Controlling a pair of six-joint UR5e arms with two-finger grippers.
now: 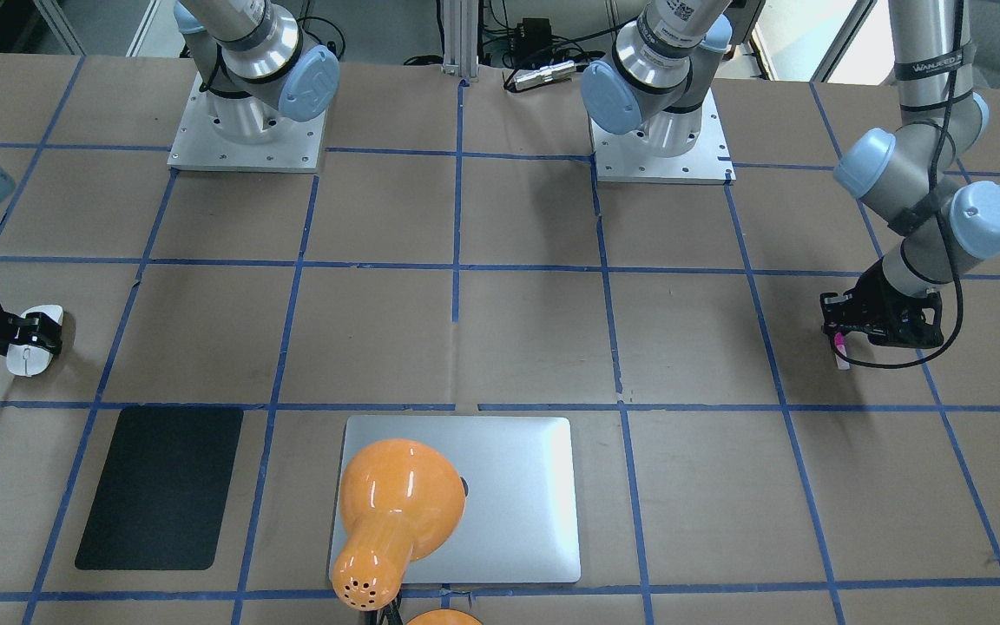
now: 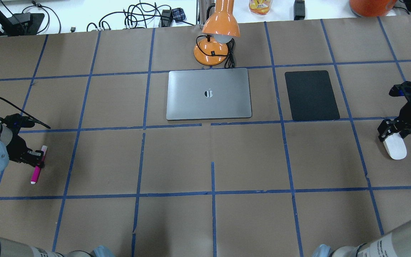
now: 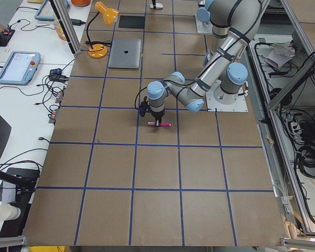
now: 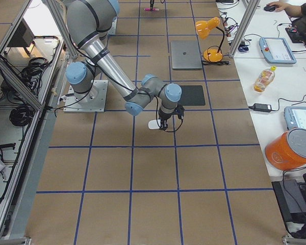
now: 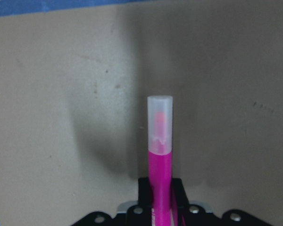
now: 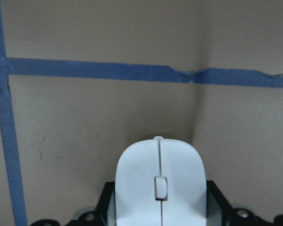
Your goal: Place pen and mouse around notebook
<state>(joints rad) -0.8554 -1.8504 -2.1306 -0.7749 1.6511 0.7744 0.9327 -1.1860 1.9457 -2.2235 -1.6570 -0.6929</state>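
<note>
The silver-grey notebook [image 2: 209, 107] lies flat at the table's far middle, apart from both arms. At the left edge of the overhead view my left gripper [image 2: 39, 159] is shut on the magenta pen [image 2: 36, 171]. The left wrist view shows the pen [image 5: 160, 165] running out between the fingers, pale cap forward, close over the brown paper. At the right edge my right gripper [image 2: 391, 137] is closing on the white mouse [image 2: 396, 148]. In the right wrist view the mouse [image 6: 160, 165] sits between the fingers, just short of a blue tape line.
A flat black mat [image 2: 311, 94] lies to the right of the notebook. An orange desk lamp [image 2: 219, 32] stands behind the notebook, its head leaning over the far edge. Blue tape lines grid the brown paper. Cables and bottles sit beyond the far edge.
</note>
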